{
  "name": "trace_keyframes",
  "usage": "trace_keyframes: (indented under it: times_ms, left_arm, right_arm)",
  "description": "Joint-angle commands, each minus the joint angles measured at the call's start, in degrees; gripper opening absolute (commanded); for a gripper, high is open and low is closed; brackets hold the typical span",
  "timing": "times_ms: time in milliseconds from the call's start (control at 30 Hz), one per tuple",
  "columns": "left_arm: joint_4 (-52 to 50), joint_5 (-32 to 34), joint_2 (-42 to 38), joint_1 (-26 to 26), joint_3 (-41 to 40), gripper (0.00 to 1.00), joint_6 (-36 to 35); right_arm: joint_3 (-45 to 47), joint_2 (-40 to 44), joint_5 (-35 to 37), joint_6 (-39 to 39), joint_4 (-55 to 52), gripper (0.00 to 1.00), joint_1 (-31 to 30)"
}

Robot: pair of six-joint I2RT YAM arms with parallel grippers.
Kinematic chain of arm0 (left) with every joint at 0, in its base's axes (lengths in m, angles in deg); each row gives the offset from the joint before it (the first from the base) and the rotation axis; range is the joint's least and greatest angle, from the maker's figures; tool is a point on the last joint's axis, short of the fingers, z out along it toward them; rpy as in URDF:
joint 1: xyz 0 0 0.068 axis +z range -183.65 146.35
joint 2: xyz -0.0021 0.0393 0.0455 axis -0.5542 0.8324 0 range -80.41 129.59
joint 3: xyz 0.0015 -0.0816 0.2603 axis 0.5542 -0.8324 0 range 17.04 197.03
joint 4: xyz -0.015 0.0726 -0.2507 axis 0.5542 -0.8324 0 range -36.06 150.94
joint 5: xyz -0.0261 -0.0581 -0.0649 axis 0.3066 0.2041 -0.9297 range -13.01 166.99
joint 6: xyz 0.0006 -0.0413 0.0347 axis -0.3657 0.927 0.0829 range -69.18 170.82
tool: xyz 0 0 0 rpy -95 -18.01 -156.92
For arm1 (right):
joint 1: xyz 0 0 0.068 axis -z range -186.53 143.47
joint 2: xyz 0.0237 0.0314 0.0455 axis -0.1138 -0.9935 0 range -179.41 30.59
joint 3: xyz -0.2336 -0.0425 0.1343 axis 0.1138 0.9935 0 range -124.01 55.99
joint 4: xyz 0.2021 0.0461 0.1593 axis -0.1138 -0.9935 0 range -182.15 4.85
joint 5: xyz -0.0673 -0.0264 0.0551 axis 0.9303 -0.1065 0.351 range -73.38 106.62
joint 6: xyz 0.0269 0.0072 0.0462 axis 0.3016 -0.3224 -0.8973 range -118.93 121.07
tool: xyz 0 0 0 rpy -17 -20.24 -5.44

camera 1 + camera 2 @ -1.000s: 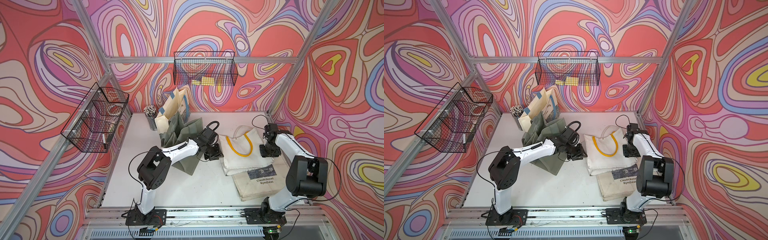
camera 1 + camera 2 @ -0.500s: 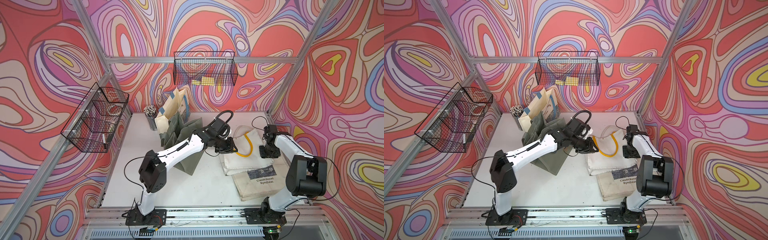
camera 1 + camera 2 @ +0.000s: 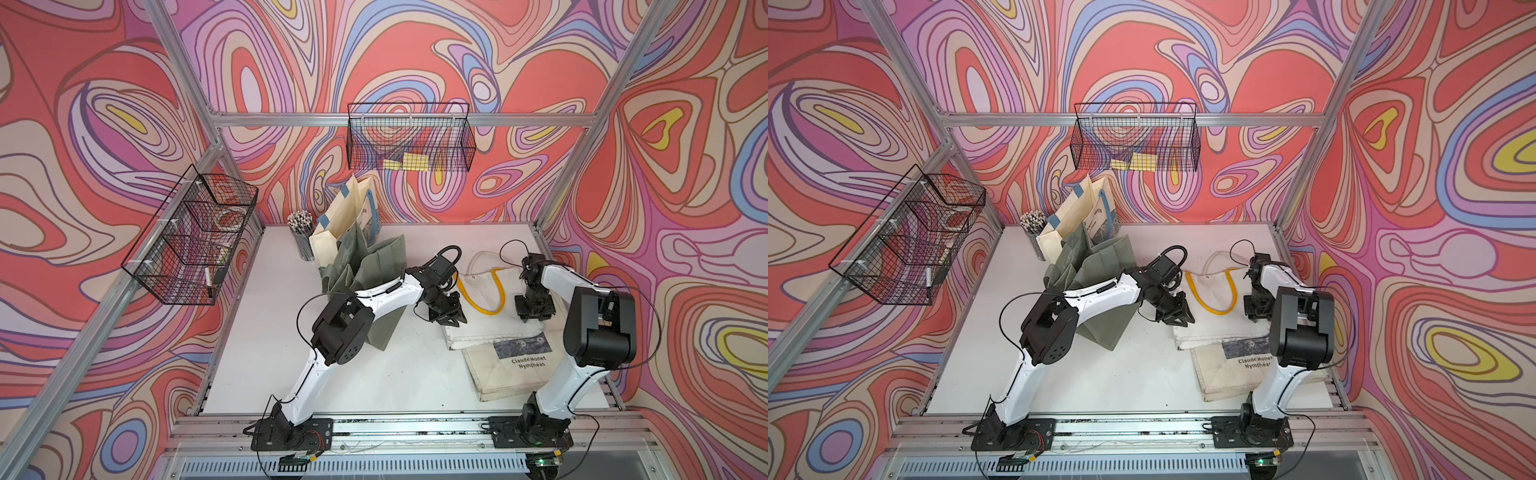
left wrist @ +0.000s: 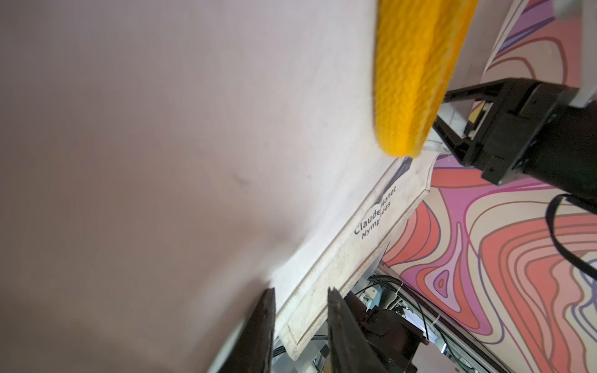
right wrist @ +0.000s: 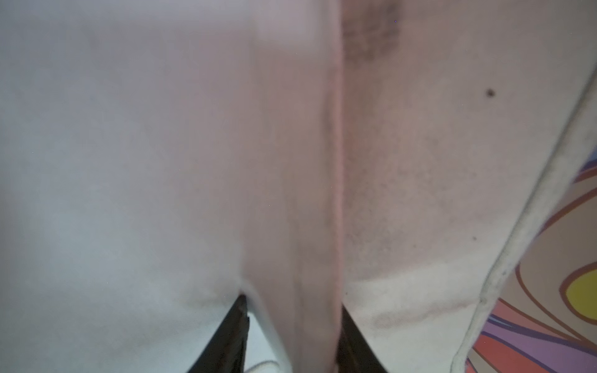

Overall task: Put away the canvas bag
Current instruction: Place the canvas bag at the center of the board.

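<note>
Right wrist view: right end effector straddles a raised fold of the canvas bag. Left end effector, narrowly parted and empty, sits at the bag's opposite edge. The bag overlaps a printed bag; open bench lies toward the left arm.

Two slender robot arms: left arm, right arm. Each has glossy white shells, bulky black joint housings, a black base plate and thin black cables looping off wrist and base. Black wedge-fingered left gripper and right gripper.
</note>
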Motion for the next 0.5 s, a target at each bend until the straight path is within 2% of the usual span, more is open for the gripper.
trace_keyframes:
  times_ms: [0,200,467]
  left_arm:
    - [-1.0,-1.0,3.0,2.1,0.9,0.32,2.2]
    - [-3.4,-0.8,6.2,5.5,5.7,0.33,1.7]
    - [-11.9,2.8,13.2,9.8,20.4,0.33,-4.5]
  right_arm:
    - [-0.1,-6.1,-5.0,-2.8,2.1,0.40,0.1]
    - [-5.2,-12.3,-10.7,-7.0,2.8,0.37,0.1]
    - [-14.4,-17.9,-15.7,-13.2,2.2,0.37,0.1]
